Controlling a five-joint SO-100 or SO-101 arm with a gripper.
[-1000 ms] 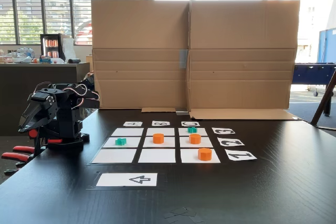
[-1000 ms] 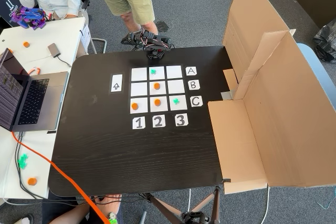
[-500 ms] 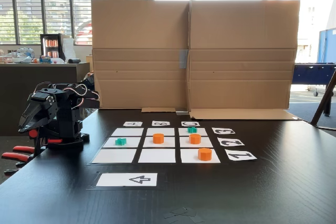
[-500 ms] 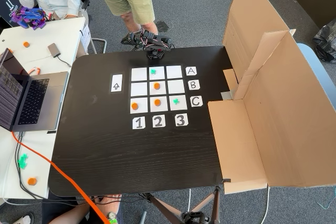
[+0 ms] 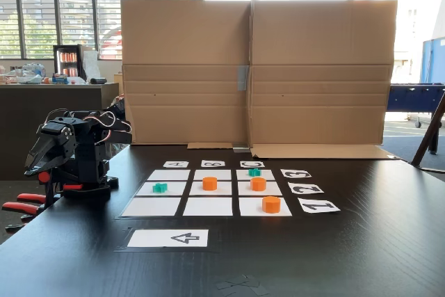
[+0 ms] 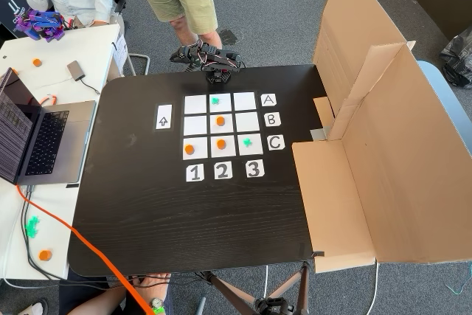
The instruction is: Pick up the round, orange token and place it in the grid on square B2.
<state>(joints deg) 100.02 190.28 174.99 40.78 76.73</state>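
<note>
The round, orange token (image 6: 220, 121) sits on square B2 (image 6: 229, 122) already. Whether the jaws of the folded gripper (image 5: 36, 160) are spread cannot be told. Risk: reaching might knock neighbouring tokens across the grid (image 6: 196, 125).

Glossy dark wood-grain table (image 5: 361, 241), white paper grid (image 5: 207, 204), matt brown cardboard screen (image 5: 257, 67).
</note>
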